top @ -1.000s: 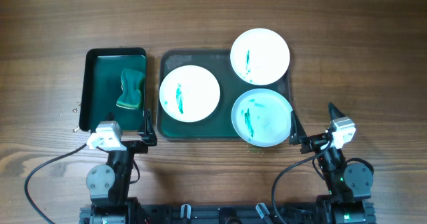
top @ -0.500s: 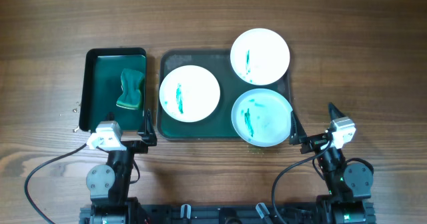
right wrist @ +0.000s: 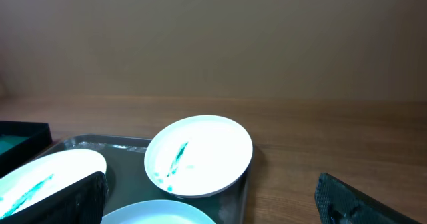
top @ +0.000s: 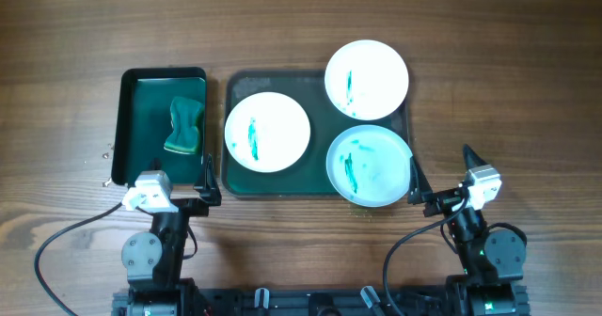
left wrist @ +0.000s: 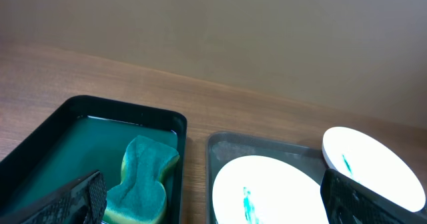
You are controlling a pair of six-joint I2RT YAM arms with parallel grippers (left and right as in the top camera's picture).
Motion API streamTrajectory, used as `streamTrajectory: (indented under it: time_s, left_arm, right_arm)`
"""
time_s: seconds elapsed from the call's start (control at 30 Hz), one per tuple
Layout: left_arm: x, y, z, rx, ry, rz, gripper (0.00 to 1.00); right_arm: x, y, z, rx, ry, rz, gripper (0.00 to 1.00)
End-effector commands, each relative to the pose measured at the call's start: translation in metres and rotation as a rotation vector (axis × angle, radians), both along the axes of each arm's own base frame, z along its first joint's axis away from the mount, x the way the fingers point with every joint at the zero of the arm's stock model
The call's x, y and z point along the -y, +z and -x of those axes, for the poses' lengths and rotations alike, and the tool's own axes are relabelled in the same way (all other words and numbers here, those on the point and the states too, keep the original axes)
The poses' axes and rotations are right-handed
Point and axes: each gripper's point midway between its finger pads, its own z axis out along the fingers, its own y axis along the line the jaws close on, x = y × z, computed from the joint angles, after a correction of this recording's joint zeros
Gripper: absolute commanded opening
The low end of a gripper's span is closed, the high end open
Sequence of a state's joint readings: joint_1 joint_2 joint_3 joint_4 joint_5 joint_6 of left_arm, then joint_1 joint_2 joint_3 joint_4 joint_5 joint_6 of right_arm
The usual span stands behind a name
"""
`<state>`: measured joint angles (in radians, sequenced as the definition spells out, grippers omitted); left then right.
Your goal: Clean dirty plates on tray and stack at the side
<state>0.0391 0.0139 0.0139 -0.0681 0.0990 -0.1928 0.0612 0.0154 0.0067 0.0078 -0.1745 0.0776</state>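
At six o'clock, the left end effector (top: pixel 181 168) and right end effector (top: pixel 440 161) both gape, released, grasping nothing. The sponge (top: pixel 185 126) lies at twelve o'clock from the left one, long axis twelve-to-six, in the small tray (top: pixel 141 100), so the left is nearer. The plates (top: pixel 267 132), all green-smeared, rest on the tray (top: pixel 318 180). The nearest is at nine o'clock from the right end effector, and the farthest seemingly overhangs the rim. Wooden surface (top: pixel 75 34); beige wall (right wrist: pixel 213 37) beyond.

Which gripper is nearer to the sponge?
Left. The left gripper is close, at the sponge's near side; the right gripper is far off, beyond the tray.
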Motion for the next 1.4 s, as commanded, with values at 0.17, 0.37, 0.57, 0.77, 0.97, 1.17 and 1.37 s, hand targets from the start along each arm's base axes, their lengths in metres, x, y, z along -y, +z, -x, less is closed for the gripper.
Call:
streamTrajectory:
  time_s: [0.17, 0.37, 0.57, 0.77, 0.97, 1.17, 1.37]
  left_arm:
    - [0.003, -0.001, 0.000, 0.003, -0.018, -0.004, 1.00]
    - [0.003, 0.006, 0.001, 0.020, -0.015, 0.025, 1.00]
    - [0.003, 0.025, 0.003, -0.005, -0.014, 0.025, 1.00]
    - [0.004, 0.035, -0.001, -0.105, -0.017, 0.030, 1.00]
    - [0.007, 0.051, -0.011, -0.229, -0.035, 0.035, 1.00]
    - [0.007, 0.067, -0.024, -0.431, -0.055, -0.002, 1.00]
    - [0.004, 0.072, -0.045, -0.748, -0.058, -0.005, 1.00]
  right_arm:
    - [0.000, 0.002, 0.000, 0.006, 0.000, -0.008, 1.00]
    - [-0.007, 0.005, 0.002, 0.010, 0.039, -0.001, 1.00]
    - [-0.016, 0.019, 0.002, -0.010, 0.094, -0.001, 1.00]
    - [-0.019, 0.036, -0.008, -0.065, 0.106, 0.000, 1.00]
    - [-0.032, 0.060, -0.025, -0.161, 0.181, -0.005, 1.00]
    - [-0.045, 0.073, -0.048, -0.355, 0.249, -0.020, 0.99]
    - [-0.048, 0.076, -0.076, -0.633, 0.265, 0.009, 1.00]
